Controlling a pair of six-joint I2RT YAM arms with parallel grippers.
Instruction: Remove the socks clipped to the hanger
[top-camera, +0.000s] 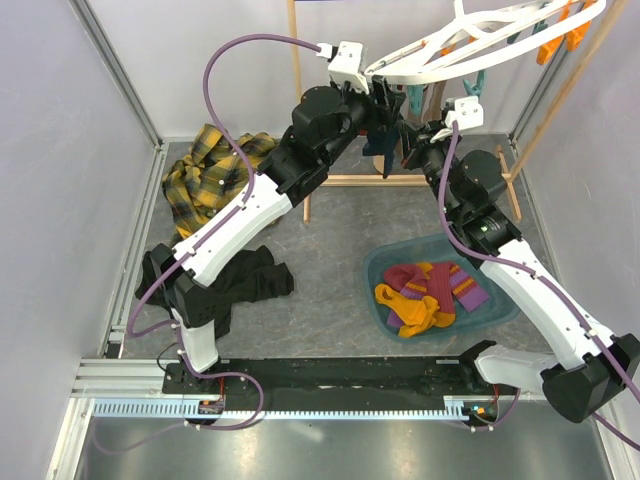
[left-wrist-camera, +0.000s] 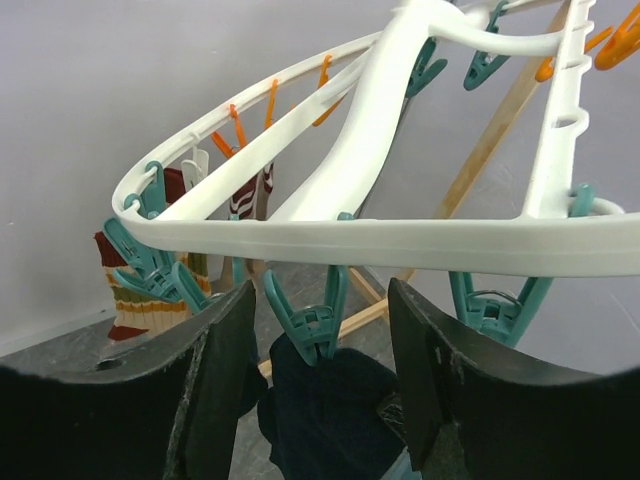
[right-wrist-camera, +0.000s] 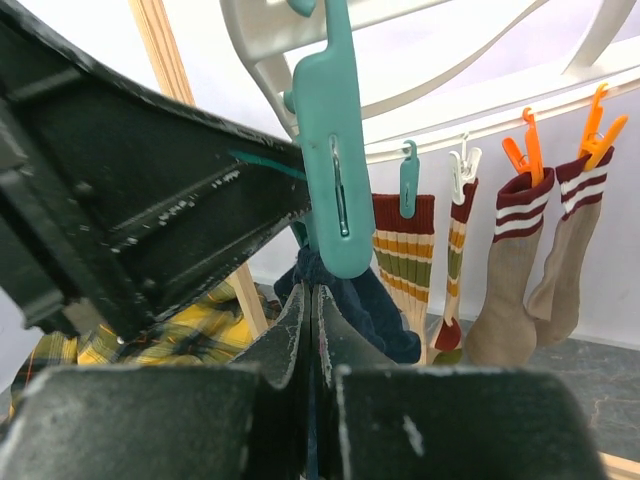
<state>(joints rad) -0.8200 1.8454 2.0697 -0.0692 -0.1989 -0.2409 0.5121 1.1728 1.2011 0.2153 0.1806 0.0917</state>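
The white oval hanger (top-camera: 480, 40) hangs at the back right with teal and orange clips. A navy sock (left-wrist-camera: 330, 410) hangs from a teal clip (left-wrist-camera: 315, 320). My left gripper (left-wrist-camera: 320, 295) is open, one finger on each side of that clip, just under the hanger rim (left-wrist-camera: 400, 240). My right gripper (right-wrist-camera: 312, 297) is shut on the navy sock (right-wrist-camera: 375, 305) right below the teal clip (right-wrist-camera: 330, 150). A maroon striped sock (right-wrist-camera: 405, 250) and beige socks (right-wrist-camera: 510, 280) hang clipped behind. Maroon and mustard socks (top-camera: 430, 295) lie in a blue basin.
The blue basin (top-camera: 390, 262) sits at the centre right of the floor. A yellow plaid shirt (top-camera: 205, 175) lies at the back left, and a black garment (top-camera: 250, 280) lies by the left arm. A wooden frame (top-camera: 335, 180) stands under the hanger.
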